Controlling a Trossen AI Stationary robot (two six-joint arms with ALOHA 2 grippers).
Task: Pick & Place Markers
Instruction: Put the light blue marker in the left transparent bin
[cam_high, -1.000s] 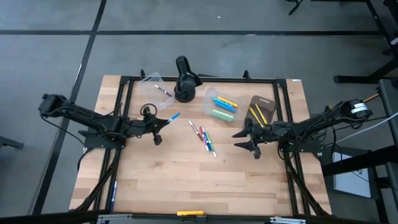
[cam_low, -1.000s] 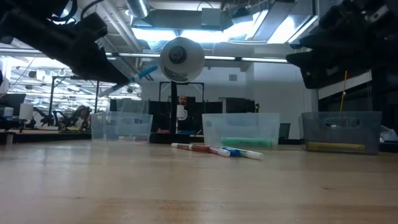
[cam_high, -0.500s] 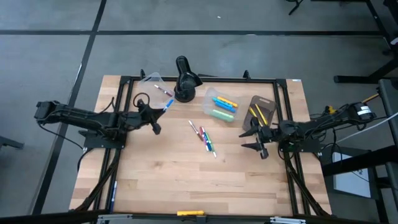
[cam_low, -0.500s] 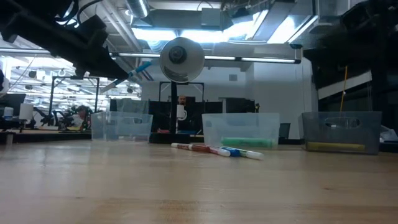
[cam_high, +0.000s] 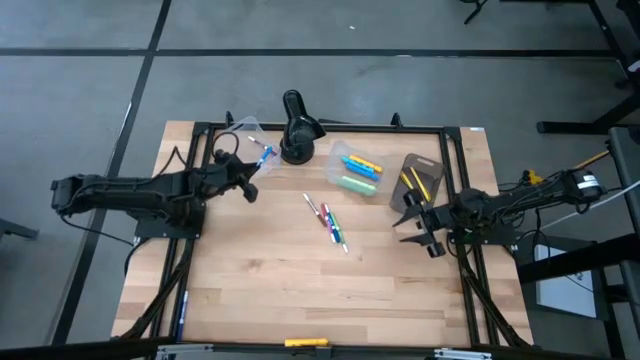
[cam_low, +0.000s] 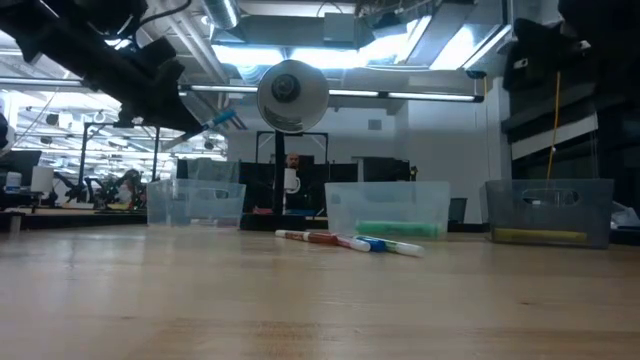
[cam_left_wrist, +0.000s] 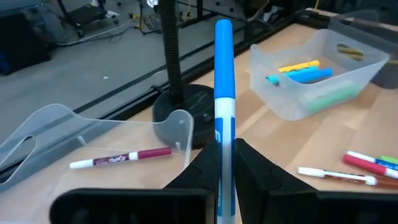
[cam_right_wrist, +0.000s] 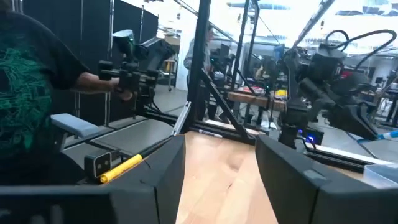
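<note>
2 grippers are up off the table: the left gripper clenches a blue marker above the far-left tub, which holds 1 red marker. Mid-table lie loose markers. The right gripper hangs released at the right.
</note>
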